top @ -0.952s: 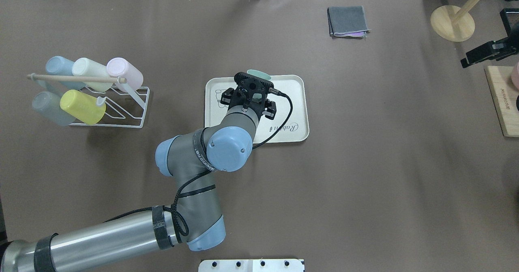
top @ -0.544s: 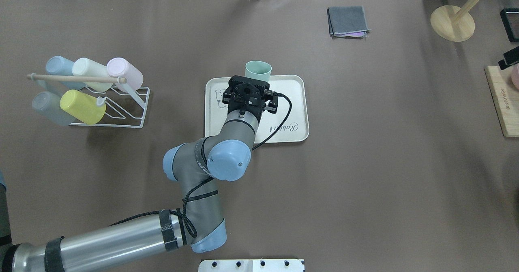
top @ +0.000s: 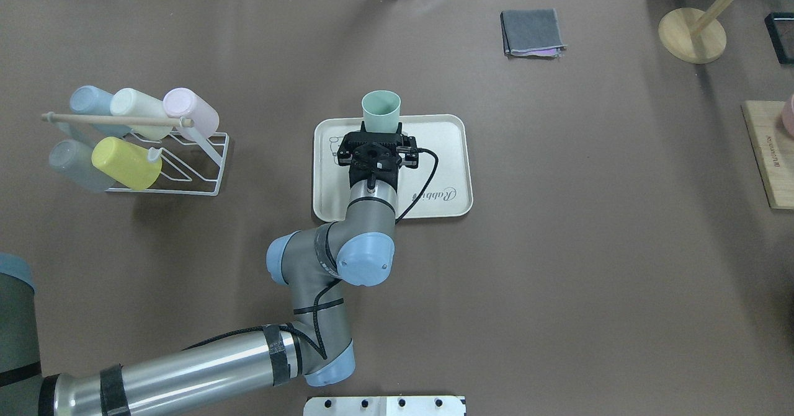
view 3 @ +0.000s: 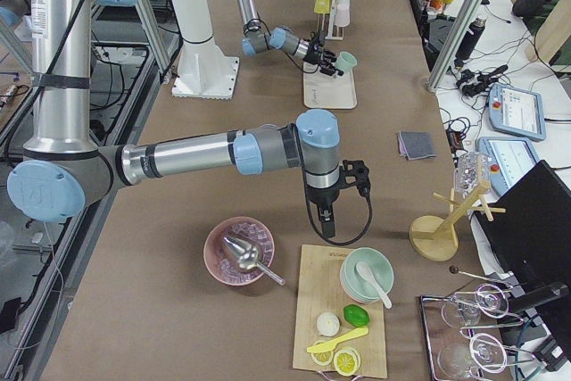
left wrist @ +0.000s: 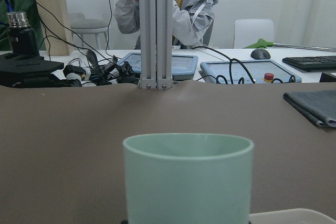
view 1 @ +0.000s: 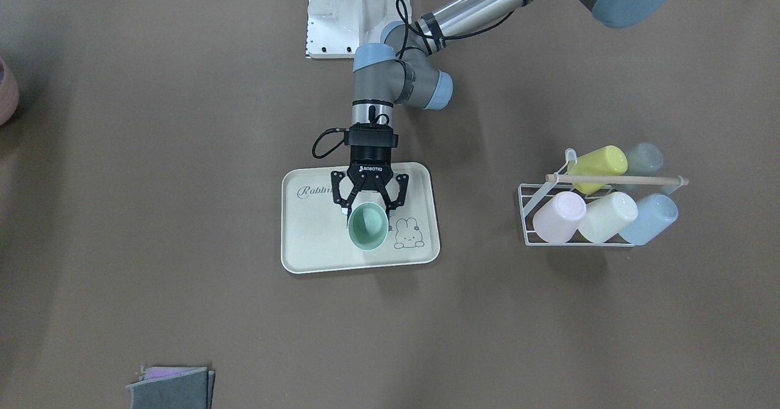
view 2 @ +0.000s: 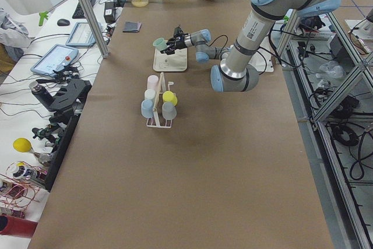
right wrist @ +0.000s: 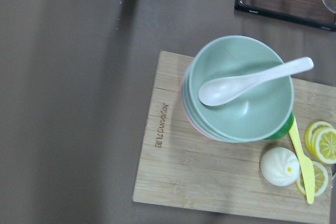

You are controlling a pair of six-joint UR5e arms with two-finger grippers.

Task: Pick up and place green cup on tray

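The green cup stands upright, mouth up, over the cream tray, beside its bunny drawing. My left gripper lies level over the tray, its fingers closed on the cup's lower sides. The overhead view shows the cup just beyond the gripper body, at the tray's far rim. In the left wrist view the cup fills the bottom centre. I cannot tell if its base touches the tray. My right gripper hangs above the cutting board; it is open.
A white wire rack with several pastel cups, including a yellow-green one, stands left of the tray. A folded grey cloth and a wooden stand base lie far right. A cutting board holds stacked bowls and a spoon.
My left wrist has drawn back and levelled out, bringing the cup upright and slightly left, fully into view. My right gripper has left the overhead view at the right edge.
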